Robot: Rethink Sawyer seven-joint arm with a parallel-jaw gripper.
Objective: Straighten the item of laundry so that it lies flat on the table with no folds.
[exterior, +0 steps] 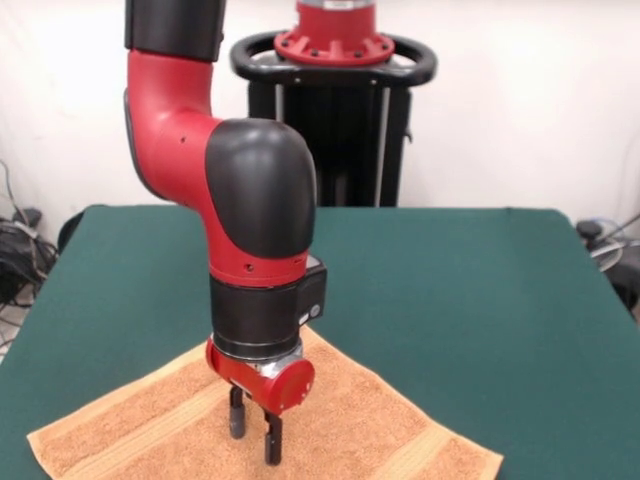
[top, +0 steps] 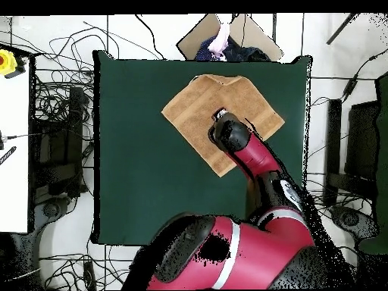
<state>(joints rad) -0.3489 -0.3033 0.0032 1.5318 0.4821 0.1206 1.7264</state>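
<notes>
The item of laundry [exterior: 380,420] is an orange-tan towel with paler border bands, lying at the near edge of the green table [exterior: 470,290] and cut off by the picture's bottom. From overhead, the towel [top: 197,106] sits cornerwise near the table's [top: 144,151] top edge, and its top corner looks turned over. My gripper [exterior: 255,445] points straight down over the towel's middle. Its two black fingers [exterior: 237,415] stand apart with nothing between them, their tips at or just above the cloth. In the overhead view the arm's wrist [top: 229,132] hides the gripper.
A cardboard box with some cloth shows at the table's top edge in the overhead view, just beyond the towel. Cables [top: 53,114] and equipment lie on the floor on both sides of the table. A white bench [top: 14,151] stands at the left.
</notes>
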